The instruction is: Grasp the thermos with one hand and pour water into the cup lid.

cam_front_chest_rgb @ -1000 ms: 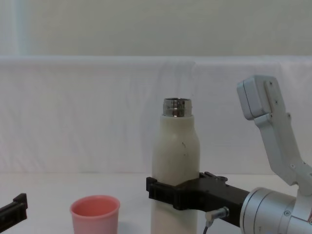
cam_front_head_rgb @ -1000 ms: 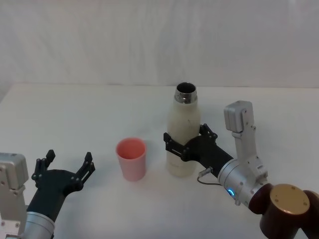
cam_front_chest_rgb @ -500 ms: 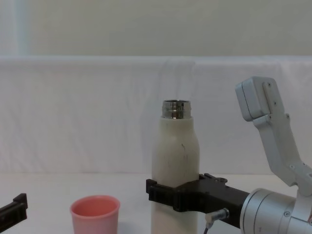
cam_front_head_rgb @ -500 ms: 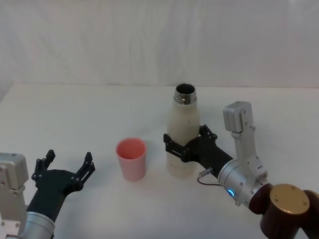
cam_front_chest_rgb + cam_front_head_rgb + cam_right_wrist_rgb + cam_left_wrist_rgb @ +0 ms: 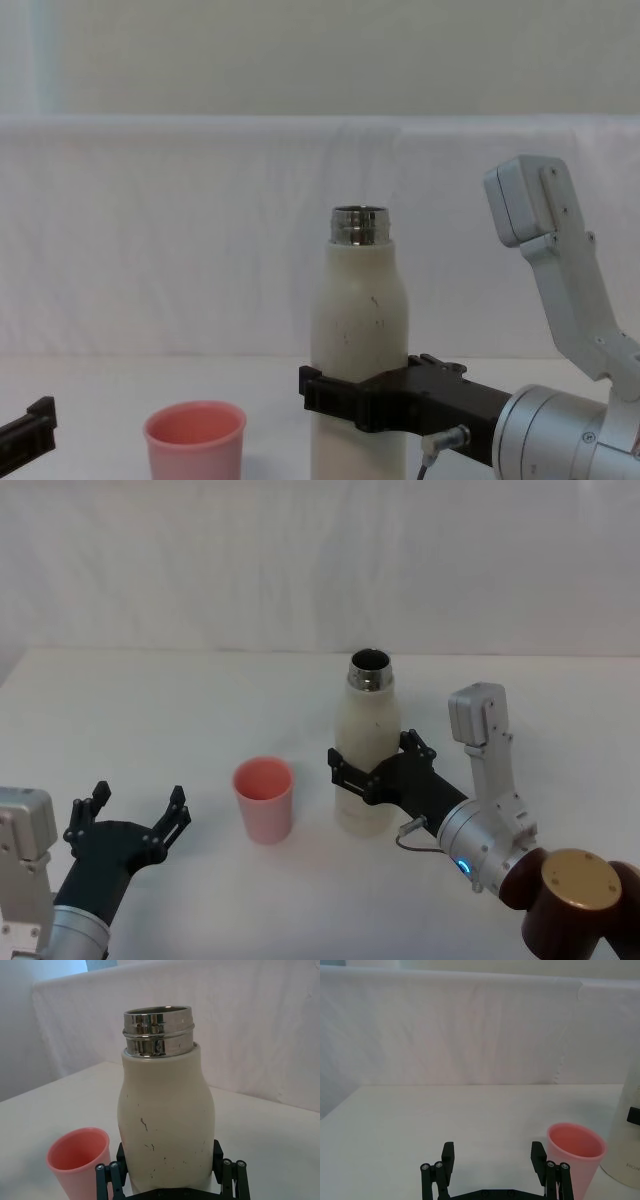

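- The thermos (image 5: 366,745) stands upright on the table (image 5: 180,710), mouth open, just right of the cup lid (image 5: 264,798) and apart from it.
- Against the frames of a second ago very little has changed: in the chest view the thermos has slid a touch to the left and its steel neck sits slightly lower, while the cup lid has not moved.
- That small drift reads as the thermos being set down and let go, not as a lift; the thermos base seems to rest on the table, and the pour seems to be over.
- The right gripper (image 5: 372,767) comes in from the right and stands open around the middle of the thermos, one finger on each side, no longer gripping it.
- In the right wrist view the fingertips (image 5: 107,1172) flank the cream wall on both sides, with the neck rising well above them.
- The thermos now stands released on the table, so the gripper can back away.
- The left gripper (image 5: 133,825) waits near the table's front left, fingers spread and holding nothing, with the cup lid just to its right.
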Robot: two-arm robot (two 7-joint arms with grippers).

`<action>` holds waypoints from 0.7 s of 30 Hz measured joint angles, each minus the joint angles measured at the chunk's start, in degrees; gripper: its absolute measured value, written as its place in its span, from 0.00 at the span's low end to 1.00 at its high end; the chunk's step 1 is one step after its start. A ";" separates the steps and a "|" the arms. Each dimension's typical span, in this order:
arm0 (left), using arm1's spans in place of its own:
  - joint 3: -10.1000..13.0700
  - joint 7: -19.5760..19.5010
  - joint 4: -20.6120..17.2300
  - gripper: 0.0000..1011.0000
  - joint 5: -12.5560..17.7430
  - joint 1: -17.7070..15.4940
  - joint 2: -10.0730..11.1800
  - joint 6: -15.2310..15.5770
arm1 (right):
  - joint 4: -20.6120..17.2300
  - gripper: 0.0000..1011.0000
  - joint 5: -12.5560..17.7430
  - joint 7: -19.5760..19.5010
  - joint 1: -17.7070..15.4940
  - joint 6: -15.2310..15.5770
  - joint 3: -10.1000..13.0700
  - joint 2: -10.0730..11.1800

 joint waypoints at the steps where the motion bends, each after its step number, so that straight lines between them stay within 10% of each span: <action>1: 0.00 0.00 0.00 0.99 0.00 0.00 0.00 0.00 | 0.00 0.99 0.00 0.00 0.00 0.00 0.00 -0.01; 21: 0.00 0.00 0.00 0.99 0.00 0.00 0.00 0.00 | -1.39 0.99 0.00 -0.07 -0.98 -0.90 0.22 0.39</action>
